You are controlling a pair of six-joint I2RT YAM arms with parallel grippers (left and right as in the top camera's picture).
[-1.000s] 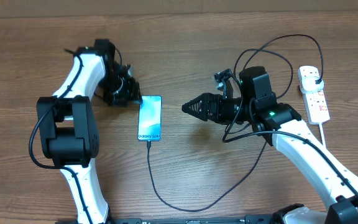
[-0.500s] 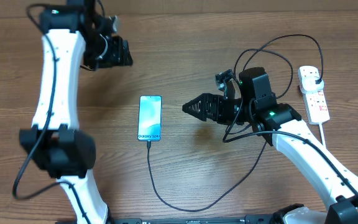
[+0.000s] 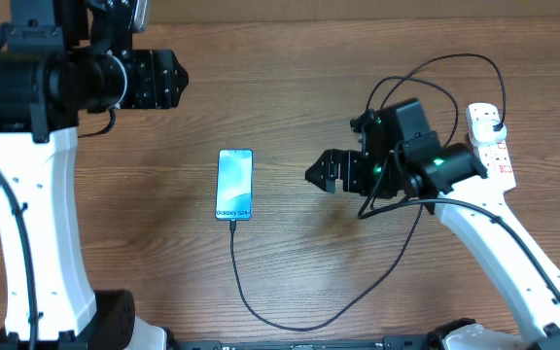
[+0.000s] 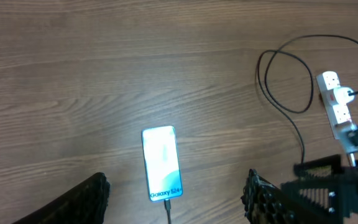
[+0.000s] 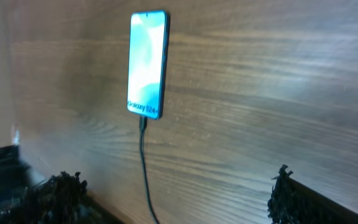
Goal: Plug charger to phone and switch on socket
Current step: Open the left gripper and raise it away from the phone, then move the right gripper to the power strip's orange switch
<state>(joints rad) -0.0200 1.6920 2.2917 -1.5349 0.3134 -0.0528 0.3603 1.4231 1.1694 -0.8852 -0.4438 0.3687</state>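
Observation:
The phone (image 3: 235, 184) lies flat mid-table with its light blue screen lit; it also shows in the left wrist view (image 4: 163, 162) and the right wrist view (image 5: 146, 63). The black charger cable (image 3: 261, 309) runs from the phone's near end, loops right and up to its white plug in the white socket strip (image 3: 491, 149) at the far right. My left gripper (image 3: 161, 80) is raised high over the table's back left, open and empty. My right gripper (image 3: 325, 173) is open and empty, right of the phone, apart from it.
The strip's thick white cord (image 3: 507, 206) trails toward the table's near right edge. The cable's loops (image 3: 436, 92) lie around my right arm. The strip also shows in the left wrist view (image 4: 335, 109).
My left arm has lifted away from the phone, up and back to the left. My right gripper has drawn back to the right and tilted, away from the phone.

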